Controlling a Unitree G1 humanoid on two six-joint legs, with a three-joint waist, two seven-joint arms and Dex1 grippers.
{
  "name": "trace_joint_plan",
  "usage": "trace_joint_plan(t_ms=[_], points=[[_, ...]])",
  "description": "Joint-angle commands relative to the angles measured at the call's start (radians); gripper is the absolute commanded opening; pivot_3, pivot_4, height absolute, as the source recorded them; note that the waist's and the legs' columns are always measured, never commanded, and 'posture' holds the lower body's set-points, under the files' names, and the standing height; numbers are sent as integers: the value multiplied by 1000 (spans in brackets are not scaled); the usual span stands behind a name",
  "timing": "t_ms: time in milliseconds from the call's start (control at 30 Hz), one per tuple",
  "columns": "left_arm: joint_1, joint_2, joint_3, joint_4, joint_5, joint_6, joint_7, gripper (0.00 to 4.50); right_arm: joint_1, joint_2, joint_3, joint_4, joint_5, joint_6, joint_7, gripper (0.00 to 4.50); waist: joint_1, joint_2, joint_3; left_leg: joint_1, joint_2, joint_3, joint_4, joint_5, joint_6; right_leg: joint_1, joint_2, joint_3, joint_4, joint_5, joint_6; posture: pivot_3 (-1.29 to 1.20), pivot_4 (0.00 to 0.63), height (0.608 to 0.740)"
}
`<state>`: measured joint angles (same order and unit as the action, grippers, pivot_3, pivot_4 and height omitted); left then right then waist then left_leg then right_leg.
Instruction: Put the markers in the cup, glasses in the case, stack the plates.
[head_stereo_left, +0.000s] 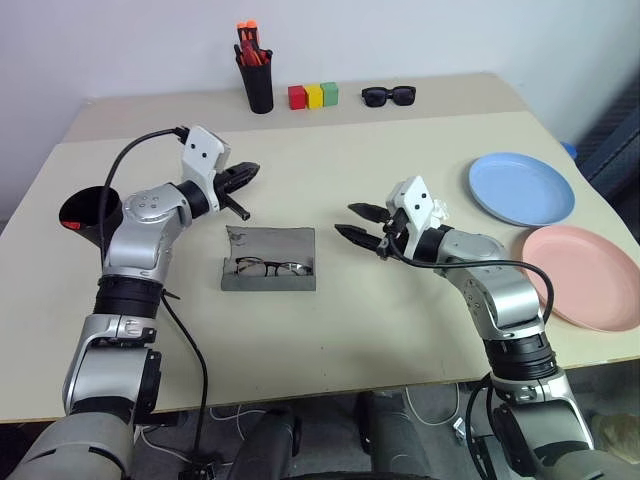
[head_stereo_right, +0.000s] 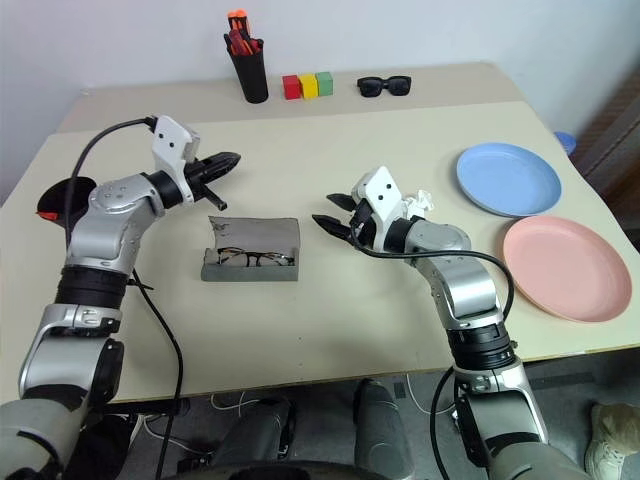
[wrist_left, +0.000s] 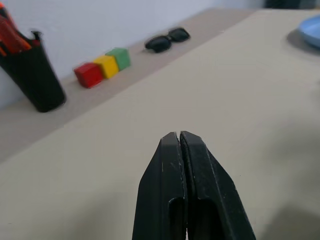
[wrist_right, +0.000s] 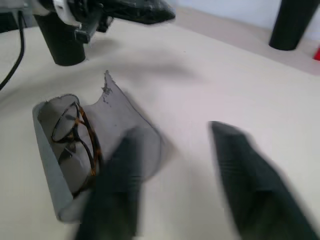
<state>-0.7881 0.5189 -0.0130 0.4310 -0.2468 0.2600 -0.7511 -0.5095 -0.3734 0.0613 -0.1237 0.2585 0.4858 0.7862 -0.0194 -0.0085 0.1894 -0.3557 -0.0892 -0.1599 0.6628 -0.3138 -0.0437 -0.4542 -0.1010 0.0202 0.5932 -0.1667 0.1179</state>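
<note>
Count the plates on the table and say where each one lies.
2. The light blue plate lies at the table's right side; the pink plate lies just nearer the robot beside it, unstacked. None looks hidden.

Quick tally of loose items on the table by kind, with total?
Plates: 2, blue, pink
Eyewear: 2, spectacles, sunglasses
Blocks: 3
Black containers: 2, cup, pen pot
Grey case: 1
Total: 10

1. Beige table (head_stereo_left: 330, 330).
2. Far edge: black pen pot (head_stereo_left: 258, 88) (orange-capped pens inside), red, yellow and green blocks (head_stereo_left: 313, 96), black sunglasses (head_stereo_left: 388, 96).
3. Middle: open grey case (head_stereo_left: 268, 260) with glasses (head_stereo_left: 270, 267) in it.
4. Right edge: light blue plate (head_stereo_left: 521, 188), pink plate (head_stereo_left: 585, 276).
5. Left edge: black cup (head_stereo_left: 88, 210).
</note>
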Motion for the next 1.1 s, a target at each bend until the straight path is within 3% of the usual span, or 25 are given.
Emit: trace_joint_plan(t_ms=[33, 67, 100, 200, 400, 633, 900, 1100], points=[[-52, 13, -50, 82, 39, 7, -105, 0, -10, -11, -9, -31, 14, -36, 1, 3847, -3, 0, 0, 0, 0, 0, 0, 0, 0, 0, 0, 0, 0, 0, 0, 0, 150, 740], [-70, 15, -70, 120, 61, -11, -127, 0, -10, -16, -4, -28, 7, -42, 0, 4353, -1, 0, 0, 0, 0, 0, 0, 0, 0, -1, 0, 0, 0, 0, 0, 0, 150, 740], [-96, 9, -73, 165, 72, -2, -123, 0, -5, -23, 4, -33, 5, -38, 6, 4442, 0, 0, 0, 0, 0, 0, 0, 0, 0, -1, 0, 0, 1, 0, 0, 0, 150, 740], [-157, 1, -89, 243, 86, 61, -150, 0, 35, -59, 44, -97, 31, -30, 75, 4442, 5, 0, 0, -1, 0, 0, 1, 0, 0, -1, 0, 0, 1, 0, 0, 0, 150, 740], [-165, 5, -103, 183, 25, 353, -293, 0, 64, -78, 64, -133, 41, -30, 86, 4442, -1, 0, 0, -1, 0, 1, 1, 0, 1, -1, 0, 0, 1, 0, 1, 0, 150, 740], [-57, 96, -151, -47, -34, 620, -427, 0, 48, -78, 59, -111, 37, -48, 65, 4442, -12, 0, 0, -1, 0, 0, 1, 0, 1, -1, 0, 0, 2, 0, 0, 0, 150, 740], [54, 184, -113, -344, -93, 757, -383, 0, 30, -69, 72, -68, 23, -80, 52, 4442, -18, 0, 0, -1, 0, 0, 1, 0, 1, -2, 0, 1, 2, 0, 0, 0, 150, 740], [221, 291, -62, -616, -175, 846, -361, 0, 26, -68, 81, -45, 11, -105, 47, 4442, -24, 0, 0, -1, 1, 2, 0, 0, 1, -4, 0, 3, 3, 0, 0, 0, 150, 740]])
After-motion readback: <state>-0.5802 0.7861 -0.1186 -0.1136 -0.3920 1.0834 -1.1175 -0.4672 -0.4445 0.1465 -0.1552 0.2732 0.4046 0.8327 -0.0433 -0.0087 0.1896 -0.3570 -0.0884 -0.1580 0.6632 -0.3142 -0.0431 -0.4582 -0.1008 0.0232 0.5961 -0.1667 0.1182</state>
